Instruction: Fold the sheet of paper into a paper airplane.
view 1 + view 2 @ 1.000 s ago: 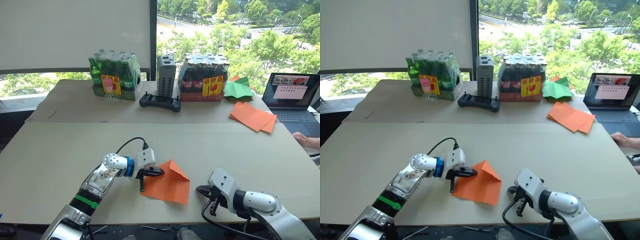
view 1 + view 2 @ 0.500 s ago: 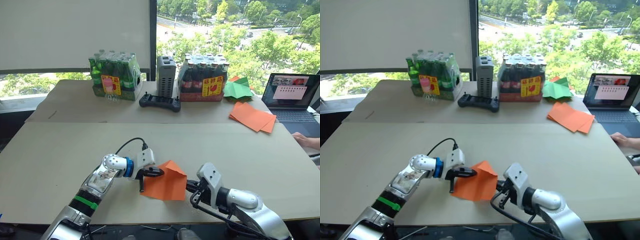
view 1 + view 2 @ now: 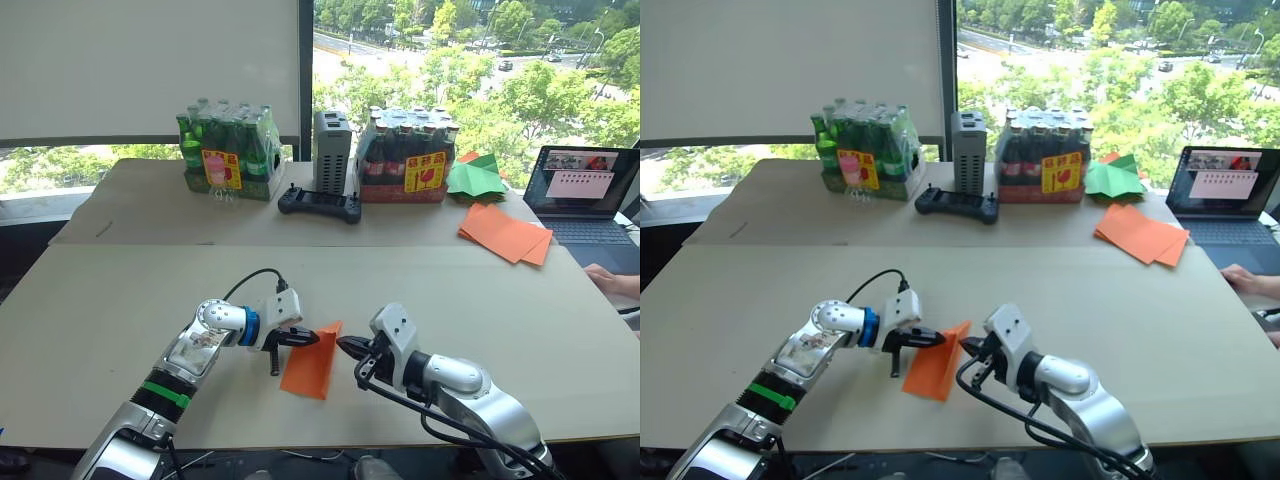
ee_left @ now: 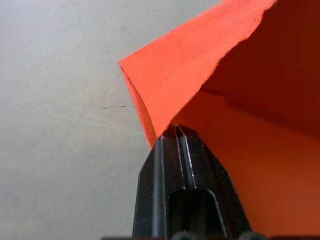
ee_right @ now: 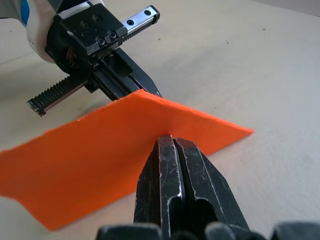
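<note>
The sheet of paper (image 3: 310, 366) is a creased orange piece standing partly folded on the near table, between my two grippers. My left gripper (image 3: 305, 339) is shut on its left upper corner; in the left wrist view the closed fingertips (image 4: 174, 131) pinch the orange edge (image 4: 240, 150). My right gripper (image 3: 345, 346) is shut and its tip presses against the paper's right face. In the right wrist view those closed fingertips (image 5: 169, 141) touch the raised orange flap (image 5: 100, 170), with the left gripper just behind it.
On the far table stand two bottle packs (image 3: 228, 150) (image 3: 405, 155), a grey box (image 3: 332, 150) and a black controller (image 3: 320, 204). Green paper shapes (image 3: 474, 177), a pile of orange sheets (image 3: 505, 233) and a laptop (image 3: 585, 190) are at the right. A person's hand (image 3: 612, 282) rests at the right edge.
My right gripper has moved left across the table to the paper and pushed its right side up and over, so the sheet now looks narrower. The left gripper kept its hold.
</note>
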You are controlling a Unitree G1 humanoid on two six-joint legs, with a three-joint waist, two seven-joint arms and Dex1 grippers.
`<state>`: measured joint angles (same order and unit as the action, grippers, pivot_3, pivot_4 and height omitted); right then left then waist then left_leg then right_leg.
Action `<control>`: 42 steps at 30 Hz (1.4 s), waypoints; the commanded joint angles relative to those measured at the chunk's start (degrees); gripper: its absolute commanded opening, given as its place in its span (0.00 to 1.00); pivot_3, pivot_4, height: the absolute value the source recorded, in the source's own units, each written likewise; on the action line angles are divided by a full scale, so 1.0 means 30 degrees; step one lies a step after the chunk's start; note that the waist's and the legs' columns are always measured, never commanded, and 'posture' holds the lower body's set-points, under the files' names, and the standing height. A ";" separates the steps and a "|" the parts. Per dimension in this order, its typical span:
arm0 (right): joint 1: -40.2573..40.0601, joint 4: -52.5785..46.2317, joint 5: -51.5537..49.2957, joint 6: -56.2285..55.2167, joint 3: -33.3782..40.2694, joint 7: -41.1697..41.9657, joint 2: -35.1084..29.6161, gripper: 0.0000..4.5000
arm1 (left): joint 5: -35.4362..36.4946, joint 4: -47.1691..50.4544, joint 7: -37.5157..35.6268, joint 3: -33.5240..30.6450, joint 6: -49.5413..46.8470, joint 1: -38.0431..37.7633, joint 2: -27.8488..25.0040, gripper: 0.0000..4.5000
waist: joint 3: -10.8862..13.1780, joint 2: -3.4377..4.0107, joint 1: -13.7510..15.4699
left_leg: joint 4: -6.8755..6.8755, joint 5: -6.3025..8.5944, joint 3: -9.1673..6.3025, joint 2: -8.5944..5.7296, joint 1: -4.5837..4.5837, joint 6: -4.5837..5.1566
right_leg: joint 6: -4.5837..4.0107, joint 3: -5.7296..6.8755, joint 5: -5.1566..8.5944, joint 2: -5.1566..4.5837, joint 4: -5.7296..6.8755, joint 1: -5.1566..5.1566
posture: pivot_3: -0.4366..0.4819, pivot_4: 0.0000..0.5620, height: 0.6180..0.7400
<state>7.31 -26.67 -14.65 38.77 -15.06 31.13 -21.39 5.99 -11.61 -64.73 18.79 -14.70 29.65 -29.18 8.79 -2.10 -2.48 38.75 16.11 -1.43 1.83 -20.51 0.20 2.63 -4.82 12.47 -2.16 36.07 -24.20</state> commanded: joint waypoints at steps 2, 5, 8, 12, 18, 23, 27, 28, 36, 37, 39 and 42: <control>0.0288 0.0059 0.0271 -0.0591 -0.0112 -0.0033 -0.0003 0.00 | -0.0305 -0.0259 0.0061 -0.0360 -0.0187 0.0379 -0.0523 0.01 | 0.0001 0.0001 0.0001 | 0.0000 0.0000 0.0000 0.0000 -0.0002 0.0000 | -0.0001 0.0001 0.0000 0.0000 0.0001 -0.0002 | 0.48 0.27 0.94; 0.0390 0.0332 0.0349 -0.0733 -0.0132 0.0051 0.0071 0.00 | -0.0194 -0.0372 0.0062 -0.0564 -0.0252 0.0581 -0.0738 0.01 | 0.0004 0.0005 -0.0021 | 0.0000 0.0000 0.0001 0.0000 -0.0007 0.0000 | 0.0000 0.0000 0.0000 0.0000 0.0002 -0.0011 | 0.48 0.27 0.94; 0.0497 0.0471 0.0352 -0.0834 -0.0155 0.0129 0.0108 0.00 | -0.0196 -0.0353 0.0038 -0.0715 -0.0205 0.0581 -0.1035 0.01 | 0.0007 0.0007 -0.0026 | -0.0001 0.0000 -0.0001 0.0001 -0.0012 0.0000 | 0.0000 0.0001 0.0000 0.0001 0.0002 -0.0017 | 0.48 0.27 0.94; 0.0534 0.0649 0.0426 -0.0990 -0.0237 0.0210 0.0074 0.00 | -0.0145 -0.0365 0.0319 -0.0990 -0.0144 0.0789 -0.1021 0.01 | 0.0009 0.0009 0.0007 | 0.0001 0.0000 -0.0003 -0.0001 -0.0029 0.0000 | -0.0001 0.0003 -0.0001 0.0000 -0.0001 -0.0025 | 0.48 0.27 0.94; 0.0590 0.0696 0.0463 -0.1009 -0.0265 0.0302 0.0047 0.00 | 0.0249 0.0857 0.0399 -0.0901 -0.0642 0.1300 -0.0395 0.01 | 0.0012 0.0009 0.0023 | 0.0018 0.0000 -0.0010 -0.0003 -0.0087 0.0000 | -0.0085 0.0010 -0.0054 -0.0003 -0.0002 -0.0057 | 0.48 0.27 0.94; 0.0588 0.0725 0.0537 -0.0963 -0.0226 0.0277 0.0111 0.00 | 0.0232 0.1325 0.0322 -0.0828 -0.0909 0.1137 -0.0264 0.01 | 0.0012 0.0009 -0.0023 | 0.0017 0.0000 -0.0013 -0.0001 -0.0111 0.0000 | -0.0139 0.0016 -0.0087 -0.0003 -0.0010 -0.0078 | 0.48 0.27 0.94; 0.0580 0.0662 0.0621 -0.0896 -0.0283 0.0226 0.0204 0.00 | 0.0212 0.1566 0.0256 -0.0704 -0.1022 0.1043 -0.0140 0.01 | 0.0013 0.0009 -0.0001 | 0.0019 0.0000 -0.0016 -0.0001 -0.0113 0.0000 | -0.0139 0.0020 -0.0087 -0.0002 -0.0007 -0.0081 | 0.48 0.27 0.94; 0.0592 0.0663 0.0636 -0.0882 -0.0297 0.0214 0.0227 0.00 | 0.0182 0.1569 0.0257 -0.0662 -0.1011 0.1026 -0.0101 0.01 | 0.0013 0.0009 0.0004 | 0.0020 0.0000 -0.0017 -0.0002 -0.0116 0.0000 | -0.0139 0.0020 -0.0087 -0.0003 -0.0009 -0.0081 | 0.48 0.27 0.94; 0.1040 0.0712 0.0670 -0.0742 -0.0341 0.0070 0.0525 0.00 | -0.0418 0.1119 0.0071 0.0331 -0.0457 0.0735 0.0159 0.01 | 0.0013 0.0009 -0.0010 | 0.0020 0.0000 -0.0017 -0.0003 -0.0119 0.0000 | -0.0141 0.0020 -0.0088 -0.0004 -0.0011 -0.0081 | 0.48 0.27 0.94; 0.1219 0.0759 0.0669 -0.0730 -0.0414 0.0014 0.0686 0.00 | -0.0645 0.0891 0.0077 0.0563 -0.0243 0.0605 0.0153 0.01 | 0.0013 0.0010 -0.0024 | 0.0020 0.0000 -0.0016 -0.0002 -0.0118 0.0000 | -0.0141 0.0020 -0.0088 -0.0003 -0.0009 -0.0082 | 0.48 0.27 0.94; 0.1423 0.0816 0.0685 -0.0699 -0.0541 -0.0079 0.0898 0.00 | -0.0854 0.0693 0.0072 0.0776 -0.0034 0.0458 0.0163 0.01 | 0.0013 0.0010 -0.0036 | 0.0018 0.0000 -0.0017 -0.0002 -0.0114 0.0000 | -0.0144 0.0020 -0.0090 -0.0002 -0.0005 -0.0084 | 0.48 0.27 0.94; 0.1575 0.0908 0.0746 -0.0687 -0.0769 -0.0170 0.1144 0.00 | -0.0568 0.0674 0.0067 0.0719 -0.0296 0.0414 0.0428 0.01 | 0.0012 0.0010 0.0009 | 0.0020 0.0000 -0.0024 -0.0001 -0.0115 0.0000 | -0.0145 0.0027 -0.0090 -0.0002 -0.0004 -0.0082 | 0.48 0.27 0.94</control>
<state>11.16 -22.94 -12.42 37.38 -17.30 30.82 -18.48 4.36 -9.78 -64.22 20.70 -15.43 31.11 -28.38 8.82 -2.07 -2.45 38.81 16.11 -1.51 1.82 -20.87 0.20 2.19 -4.74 12.20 -2.17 36.04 -24.45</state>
